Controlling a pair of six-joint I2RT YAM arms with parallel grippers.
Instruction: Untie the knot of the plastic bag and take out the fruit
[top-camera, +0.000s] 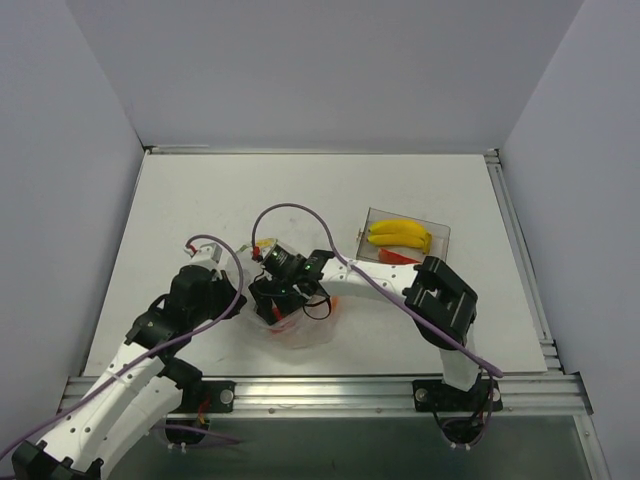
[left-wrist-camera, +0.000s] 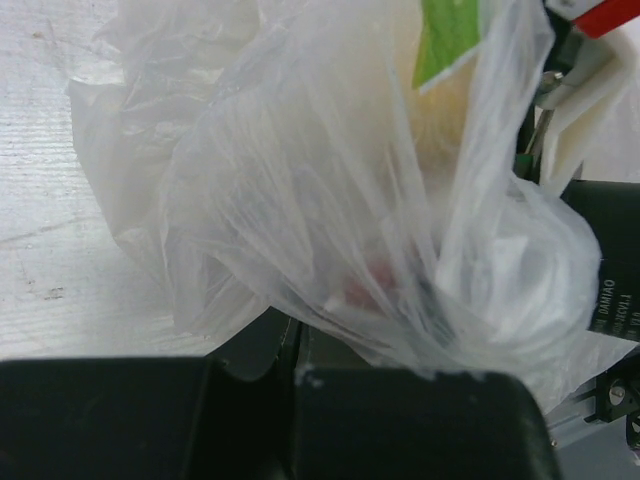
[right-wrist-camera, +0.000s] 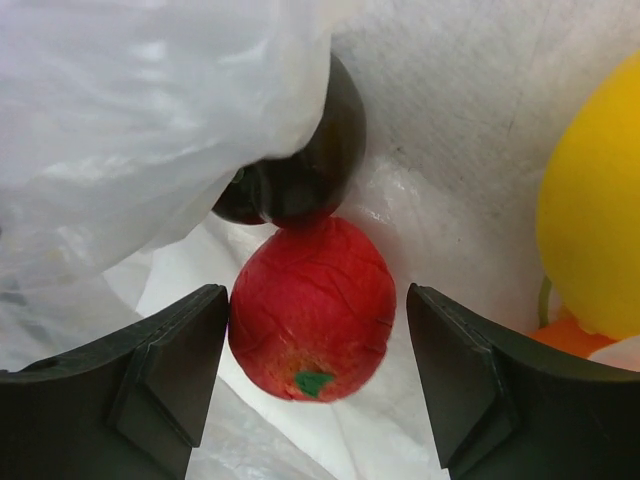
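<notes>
The plastic bag (top-camera: 305, 328) lies open in front of the arms; no knot shows. My right gripper (right-wrist-camera: 318, 300) is open inside the bag, with its fingers on either side of a red fruit (right-wrist-camera: 312, 320). The left finger (right-wrist-camera: 170, 370) is nearly touching it. A dark purple ball (right-wrist-camera: 310, 165) lies just beyond the red fruit, partly under plastic. A yellow ball (right-wrist-camera: 595, 200) and an orange piece (right-wrist-camera: 570, 335) are at the right. My left gripper (left-wrist-camera: 295, 340) is shut on a fold of the bag (left-wrist-camera: 330, 200) at its left edge (top-camera: 245, 300).
A clear rigid box (top-camera: 437, 235) stands to the right of the bag, holding a yellow banana (top-camera: 398, 235) and a red piece (top-camera: 398, 257). The right arm's elbow (top-camera: 440, 297) hangs just in front of the box. Walls enclose the table on three sides.
</notes>
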